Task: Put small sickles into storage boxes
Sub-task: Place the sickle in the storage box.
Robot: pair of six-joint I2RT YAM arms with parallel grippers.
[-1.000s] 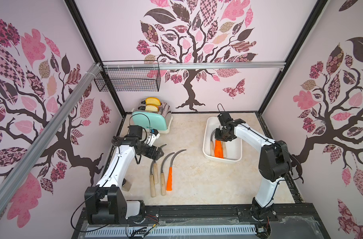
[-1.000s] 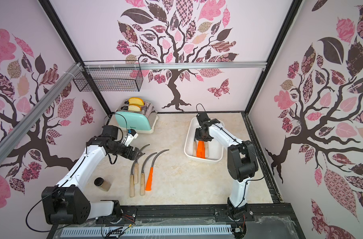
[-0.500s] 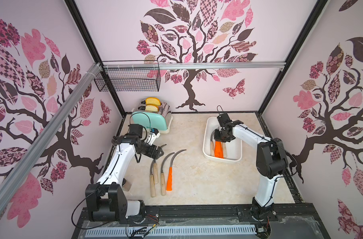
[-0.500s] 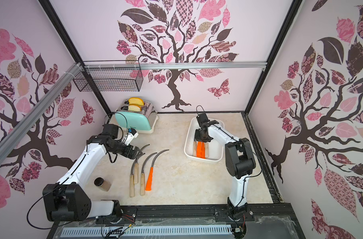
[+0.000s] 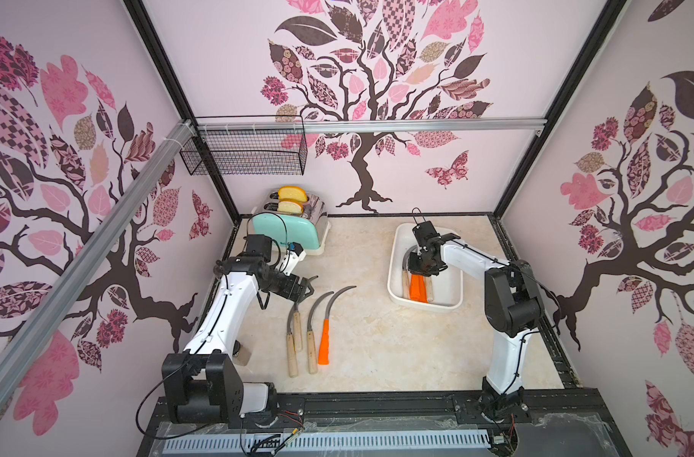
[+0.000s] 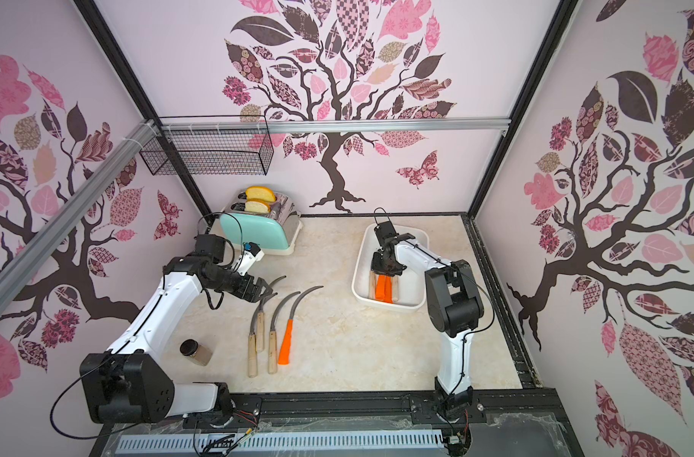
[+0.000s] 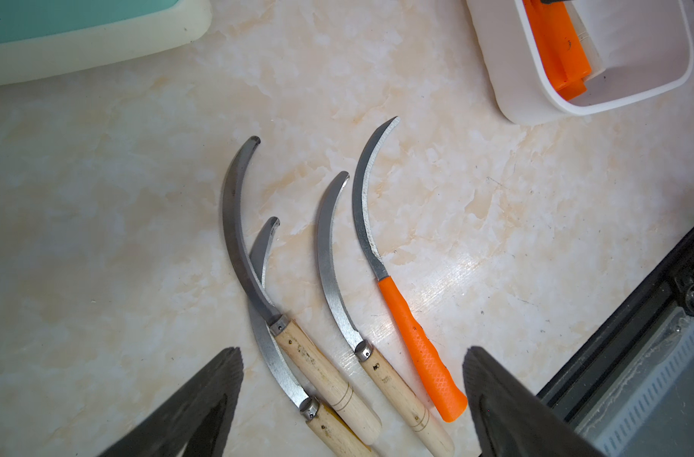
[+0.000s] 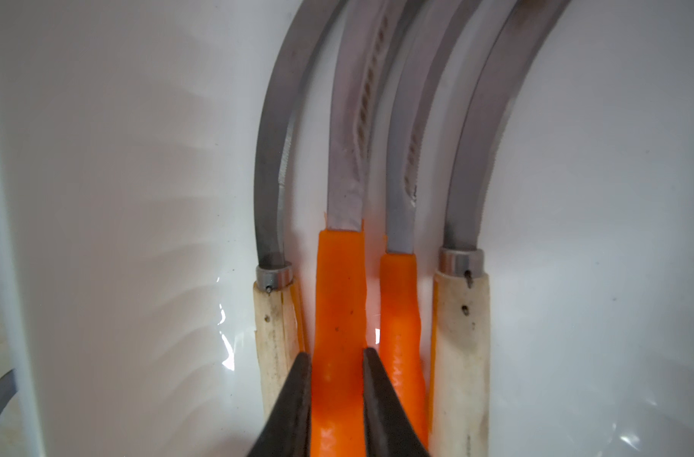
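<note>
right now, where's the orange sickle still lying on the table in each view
In a top view: orange sickle below centre, left of the white tray.
In a top view: same spot.
Left wrist: lower middle.
Right wrist: part of its blade, at the lower left edge.
Shared landmark: the white tray, in all four views.

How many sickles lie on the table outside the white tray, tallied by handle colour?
Wooden-handled sickles: 3
Orange-handled sickles: 1
Total: 4
</note>
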